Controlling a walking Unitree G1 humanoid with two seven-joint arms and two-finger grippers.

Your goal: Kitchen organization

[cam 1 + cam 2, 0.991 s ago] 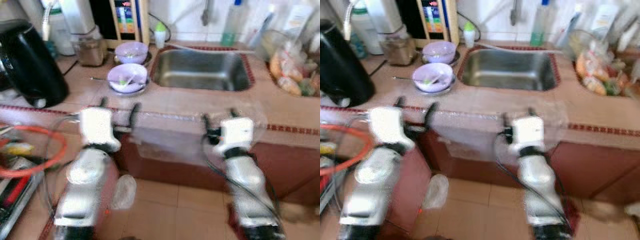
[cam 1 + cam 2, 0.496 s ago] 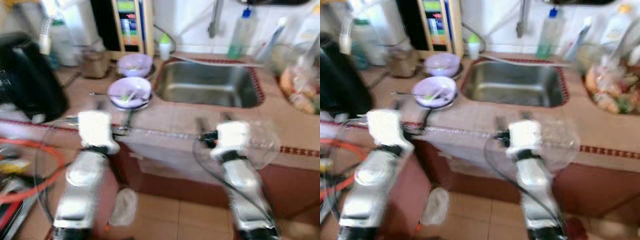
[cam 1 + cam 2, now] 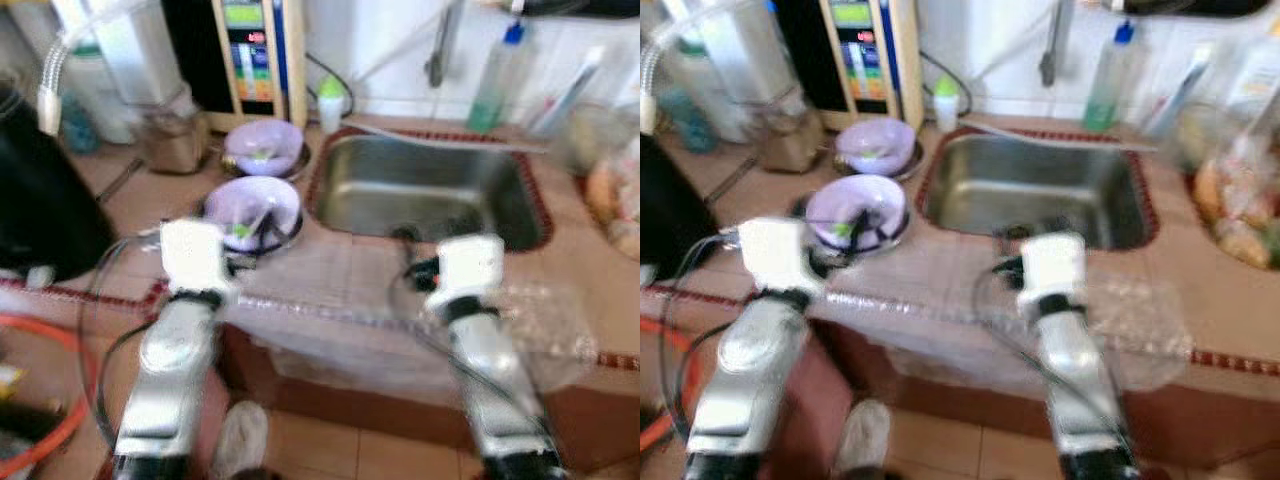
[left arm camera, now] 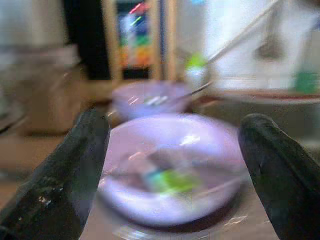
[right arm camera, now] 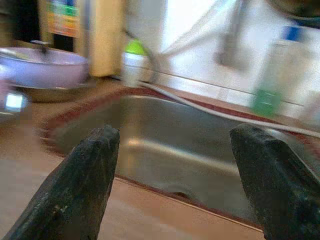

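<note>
Left gripper (image 4: 172,150) hangs with its two black fingers spread wide and nothing between them, levelled at the near lilac bowl (image 3: 251,206), which now sits just ahead of the fingertips; a second ago the bowl lay well beyond them. That bowl holds green scraps and what looks like a utensil. Behind it stands a second lilac bowl (image 3: 264,146), and further off a small green-capped bottle (image 3: 330,103). Moving right, the steel sink (image 3: 430,190) has come close too, since the whole view has shifted forward over the tiled counter (image 3: 330,275). Right gripper (image 5: 172,165) is likewise spread and empty, pointing at the sink's near rim. My reading: the approach is nearly over and a grasp on the near bowl comes next.
</note>
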